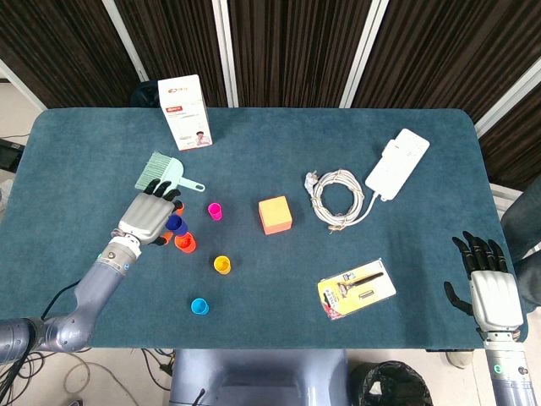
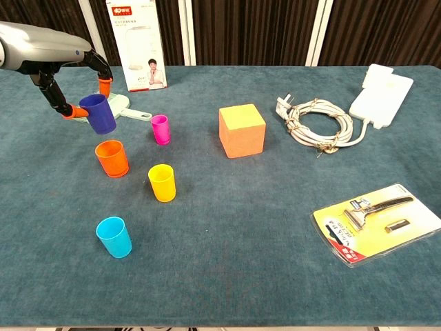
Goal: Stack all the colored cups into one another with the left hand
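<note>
My left hand (image 1: 148, 218) (image 2: 65, 83) holds a dark blue cup (image 2: 98, 114) (image 1: 176, 224) in the air, just above and behind the orange cup (image 2: 112, 158) (image 1: 185, 244). A magenta cup (image 2: 160, 129) (image 1: 215, 211) stands to the right, a yellow cup (image 2: 162, 182) (image 1: 221, 265) in front of it, and a light blue cup (image 2: 114, 236) (image 1: 199, 306) nearest the front edge. All of those stand upright and apart. My right hand (image 1: 492, 288) hangs off the table's right front corner with fingers spread, holding nothing.
A mint brush (image 1: 166, 172) (image 2: 124, 107) lies behind the cups, and a white carton (image 2: 134, 45) stands at the back. An orange cube (image 2: 242, 130), a coiled cable (image 2: 317, 125) with its white power strip (image 2: 380, 89), and a packaged razor (image 2: 375, 221) lie to the right.
</note>
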{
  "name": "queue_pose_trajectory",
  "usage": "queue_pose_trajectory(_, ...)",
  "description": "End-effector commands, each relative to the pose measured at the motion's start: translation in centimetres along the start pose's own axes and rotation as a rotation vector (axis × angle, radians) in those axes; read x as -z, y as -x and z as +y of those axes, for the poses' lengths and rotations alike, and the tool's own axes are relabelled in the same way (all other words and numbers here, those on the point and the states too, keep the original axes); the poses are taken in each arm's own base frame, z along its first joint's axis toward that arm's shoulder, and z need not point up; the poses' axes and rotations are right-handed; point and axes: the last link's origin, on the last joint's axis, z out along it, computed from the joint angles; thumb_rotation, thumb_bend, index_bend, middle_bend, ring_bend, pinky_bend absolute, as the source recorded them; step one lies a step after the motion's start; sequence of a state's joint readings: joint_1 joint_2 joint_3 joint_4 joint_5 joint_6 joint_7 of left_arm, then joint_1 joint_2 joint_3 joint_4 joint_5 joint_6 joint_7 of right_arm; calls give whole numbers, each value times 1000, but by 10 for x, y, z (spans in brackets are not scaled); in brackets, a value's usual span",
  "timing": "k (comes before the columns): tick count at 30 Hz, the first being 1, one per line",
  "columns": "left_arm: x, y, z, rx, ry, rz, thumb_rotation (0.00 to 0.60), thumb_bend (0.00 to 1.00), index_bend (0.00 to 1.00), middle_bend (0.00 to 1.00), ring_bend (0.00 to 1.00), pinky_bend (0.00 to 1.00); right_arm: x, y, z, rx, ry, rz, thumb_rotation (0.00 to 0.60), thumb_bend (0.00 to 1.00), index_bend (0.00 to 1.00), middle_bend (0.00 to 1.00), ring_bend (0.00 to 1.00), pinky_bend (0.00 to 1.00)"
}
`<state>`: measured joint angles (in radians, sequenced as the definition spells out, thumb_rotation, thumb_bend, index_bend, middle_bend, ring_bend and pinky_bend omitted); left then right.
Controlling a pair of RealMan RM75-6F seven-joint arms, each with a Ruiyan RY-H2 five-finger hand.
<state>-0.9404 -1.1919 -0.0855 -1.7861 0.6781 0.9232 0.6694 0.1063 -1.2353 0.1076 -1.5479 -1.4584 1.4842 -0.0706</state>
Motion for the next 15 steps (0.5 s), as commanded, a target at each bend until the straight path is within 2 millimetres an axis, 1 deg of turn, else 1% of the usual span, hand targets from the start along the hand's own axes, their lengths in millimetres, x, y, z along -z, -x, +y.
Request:
queue_pose_trajectory(1, 1, 4, 3, -14, 6, -12, 600, 316, 388, 156, 0, 0, 0, 0, 1, -1, 2, 2, 600, 404, 128, 71, 93, 68)
queue_pose_trajectory(8, -3, 12, 9, -32, 9, -28, 600, 316, 388, 155, 0, 0, 0, -1, 1, -3, 3, 3, 600, 404, 129, 72, 93, 68)
queue_pose_trajectory(15, -7, 15, 16, -66, 19, -24, 600, 316, 379, 156, 0, 0, 0, -2, 2, -5, 5, 6, 600, 404, 128, 71, 93, 68)
